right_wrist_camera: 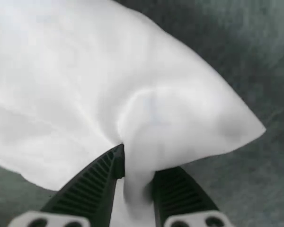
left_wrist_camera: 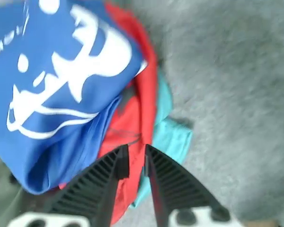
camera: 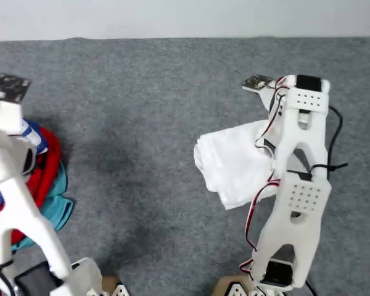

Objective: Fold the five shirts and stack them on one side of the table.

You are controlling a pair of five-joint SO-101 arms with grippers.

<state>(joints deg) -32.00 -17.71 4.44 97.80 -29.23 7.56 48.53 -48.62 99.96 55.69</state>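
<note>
A pile of shirts lies at the table's left edge: a blue shirt (camera: 34, 137) (left_wrist_camera: 61, 80) with white print on top, a red shirt (camera: 47, 165) (left_wrist_camera: 143, 94) under it and a teal shirt (camera: 59, 208) (left_wrist_camera: 174, 137) at the bottom. My left gripper (left_wrist_camera: 135, 160) hangs just above the red shirt's edge, its jaws shut to a thin slit with nothing held. A white shirt (camera: 234, 165) (right_wrist_camera: 85, 80) lies loosely folded right of centre. My right gripper (right_wrist_camera: 135, 170) is shut on a pinched fold of that white shirt.
The grey felt table top (camera: 142, 92) is open between the pile and the white shirt. The left arm (camera: 12, 185) stands over the pile; the right arm (camera: 299, 185) covers the white shirt's right side. Dull green cloth (left_wrist_camera: 0, 189) shows beside the blue shirt.
</note>
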